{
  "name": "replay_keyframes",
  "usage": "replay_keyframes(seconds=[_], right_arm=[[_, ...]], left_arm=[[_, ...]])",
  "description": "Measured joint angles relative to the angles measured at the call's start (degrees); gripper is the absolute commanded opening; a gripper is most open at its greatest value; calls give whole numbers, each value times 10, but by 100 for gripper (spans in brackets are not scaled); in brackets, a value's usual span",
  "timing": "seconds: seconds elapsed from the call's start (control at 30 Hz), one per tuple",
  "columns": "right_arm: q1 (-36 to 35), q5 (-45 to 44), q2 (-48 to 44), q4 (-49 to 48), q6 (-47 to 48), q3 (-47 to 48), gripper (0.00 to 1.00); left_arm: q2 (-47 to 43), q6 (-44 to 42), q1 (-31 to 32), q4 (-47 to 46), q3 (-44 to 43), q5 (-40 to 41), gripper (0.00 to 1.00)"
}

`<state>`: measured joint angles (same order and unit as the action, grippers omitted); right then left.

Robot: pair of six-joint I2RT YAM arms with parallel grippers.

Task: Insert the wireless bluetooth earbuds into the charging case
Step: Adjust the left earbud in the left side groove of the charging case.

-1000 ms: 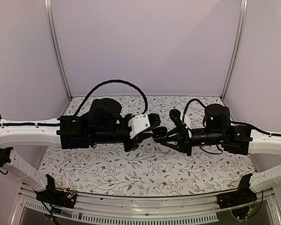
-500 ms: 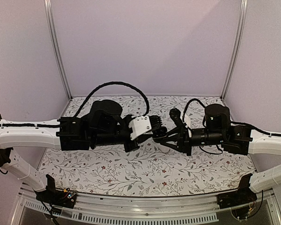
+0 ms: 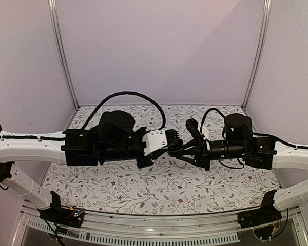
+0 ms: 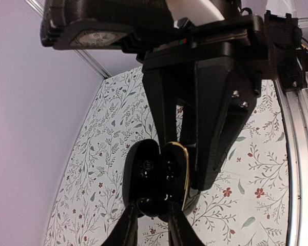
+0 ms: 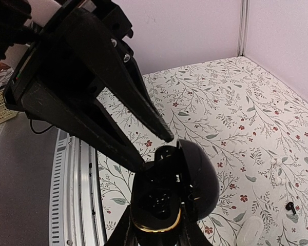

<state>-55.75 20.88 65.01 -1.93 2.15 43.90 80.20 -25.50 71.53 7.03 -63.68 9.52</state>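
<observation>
The charging case [image 5: 159, 202] is black with a gold rim and stands open, its lid [image 5: 203, 179] swung to the right. My right gripper [image 5: 156, 223] is shut on its base and holds it in the air above the table. The case also shows in the left wrist view [image 4: 161, 166]. My left gripper [image 4: 152, 207] is part open, its fingertips at the mouth of the case. In the top view both grippers [image 3: 174, 146] meet at mid-table. The earbuds cannot be clearly made out.
A white oval pebble-shaped object [image 5: 251, 230] lies on the flowered table [image 5: 236, 113] below the case, with a tiny black piece [image 5: 290, 206] to its right. A metal rail [image 5: 74, 195] runs along the table's near edge. Purple walls close in the sides and back.
My left gripper has barely moved; it is still at the case held by my right gripper. The right arm has stayed still.
</observation>
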Motion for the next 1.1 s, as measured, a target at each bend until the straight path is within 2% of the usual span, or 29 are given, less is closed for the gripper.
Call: replay_keyframes(seconds=[0.27, 0.73, 1.0, 1.1], right_arm=[[0, 9, 0, 1, 9, 0, 0], [0, 46, 0, 23, 23, 0, 0], [0, 59, -9, 5, 30, 0, 0], [0, 63, -12, -1, 31, 0, 0]], left_arm=[[3, 0, 0, 15, -10, -5, 19], [0, -30, -7, 71, -26, -75, 11], [-11, -49, -10, 119, -26, -143, 12], [-11, -51, -11, 127, -26, -150, 17]])
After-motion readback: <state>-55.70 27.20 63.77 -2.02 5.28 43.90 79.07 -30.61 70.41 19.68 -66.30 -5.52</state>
